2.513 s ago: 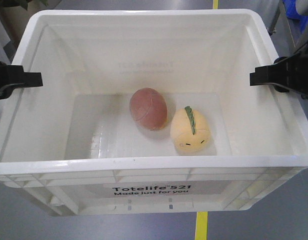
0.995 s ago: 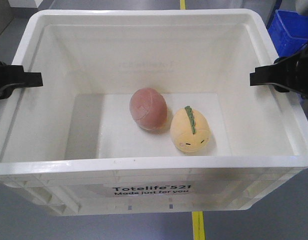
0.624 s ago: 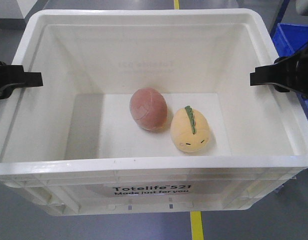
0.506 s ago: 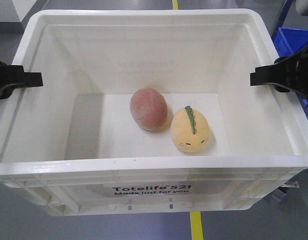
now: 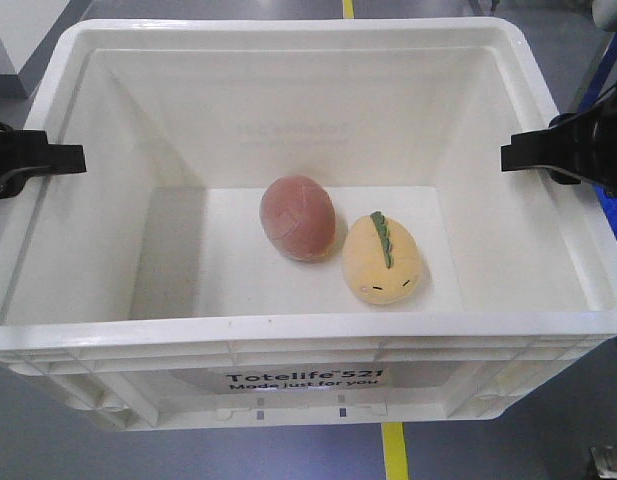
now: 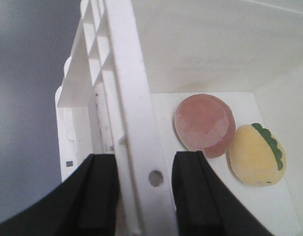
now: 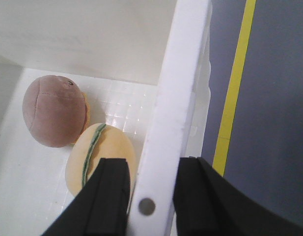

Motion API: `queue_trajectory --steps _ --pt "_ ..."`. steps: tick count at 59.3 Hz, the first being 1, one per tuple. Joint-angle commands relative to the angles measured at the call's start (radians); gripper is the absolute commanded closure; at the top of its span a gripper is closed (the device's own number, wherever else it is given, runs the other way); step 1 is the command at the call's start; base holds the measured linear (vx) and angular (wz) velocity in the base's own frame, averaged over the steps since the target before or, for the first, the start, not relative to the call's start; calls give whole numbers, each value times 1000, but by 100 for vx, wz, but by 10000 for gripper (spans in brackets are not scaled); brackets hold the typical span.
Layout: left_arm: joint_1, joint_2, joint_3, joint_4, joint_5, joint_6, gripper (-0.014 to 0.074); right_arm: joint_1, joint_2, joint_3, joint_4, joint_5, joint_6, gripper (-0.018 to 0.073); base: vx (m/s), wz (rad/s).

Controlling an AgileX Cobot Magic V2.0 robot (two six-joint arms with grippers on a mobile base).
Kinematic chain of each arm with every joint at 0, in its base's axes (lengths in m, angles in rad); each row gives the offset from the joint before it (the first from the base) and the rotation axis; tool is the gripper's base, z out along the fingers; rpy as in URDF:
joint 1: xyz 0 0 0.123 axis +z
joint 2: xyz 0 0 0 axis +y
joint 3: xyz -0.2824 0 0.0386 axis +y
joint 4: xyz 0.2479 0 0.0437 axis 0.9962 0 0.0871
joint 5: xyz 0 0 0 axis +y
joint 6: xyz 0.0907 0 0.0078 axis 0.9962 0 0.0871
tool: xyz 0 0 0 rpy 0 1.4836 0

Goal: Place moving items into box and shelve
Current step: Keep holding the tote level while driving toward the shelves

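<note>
On opposite side walls of the box (image 5: 308, 330), my left claw (image 6: 141, 169) and right claw (image 7: 152, 172) each clamp the rim, one finger inside and one outside, level with each other. The reddish-brown plush (image 5: 298, 217) and yellow plush (image 5: 383, 260) lie side by side on the box floor. The front label (image 5: 304, 379) reads "Totelife 521 Made just for you".

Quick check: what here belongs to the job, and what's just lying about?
Job: white tote; reddish-brown plush and yellow plush inside it; left gripper and right gripper, clamped on its side rims.
Lying about: blue bin; yellow floor line.
</note>
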Motion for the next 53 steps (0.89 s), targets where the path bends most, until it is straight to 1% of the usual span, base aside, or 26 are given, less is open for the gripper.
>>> queue_trajectory --steps 1,53 --pt "-10 -28 -45 -82 -123 9 600 0 -29 -44 75 -115 -16 564 49 -1" --pt "-10 -28 -45 -82 -123 9 600 0 -29 -44 75 -115 -16 564 49 -4"
